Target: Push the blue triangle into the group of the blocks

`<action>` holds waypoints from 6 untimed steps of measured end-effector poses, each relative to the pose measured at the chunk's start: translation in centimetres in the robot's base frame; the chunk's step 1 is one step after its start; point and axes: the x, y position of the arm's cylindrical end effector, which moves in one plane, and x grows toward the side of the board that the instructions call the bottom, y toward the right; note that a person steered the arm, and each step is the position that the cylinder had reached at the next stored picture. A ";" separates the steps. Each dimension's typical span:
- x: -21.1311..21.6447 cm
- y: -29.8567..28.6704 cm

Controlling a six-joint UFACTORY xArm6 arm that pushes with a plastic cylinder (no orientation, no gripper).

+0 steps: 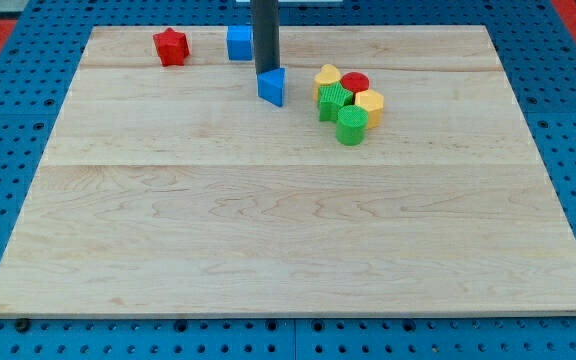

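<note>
My tip [265, 72] sits near the table's top edge, a little to the view's left of the middle. It is a bare rod end with nothing to clench or release, and it grasps nothing; it stands just behind the blue triangle [272, 86], at that block's top-left side, touching it or very nearly so.

The blue triangle lies close to the top edge of the wooden table [288, 220], apart from the group of blocks to its right, with a strip of bare wood between them.

That group is packed tight: a yellow heart-like block [327, 77] at its upper left, a red cylinder [355, 83] beside it, a yellow block [369, 104] at the right whose shape I cannot quite make out, a green block [333, 101] at the left and a green cylinder [351, 125] at the bottom.

Nearer the top-left corner stand a blue cube [239, 43], just left of my rod, and a red star [171, 46] further left.
</note>
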 end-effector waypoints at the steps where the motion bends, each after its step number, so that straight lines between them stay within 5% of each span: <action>1: 1.4 0.7; 3: 1.9 -5.8; 6: 4.5 3.8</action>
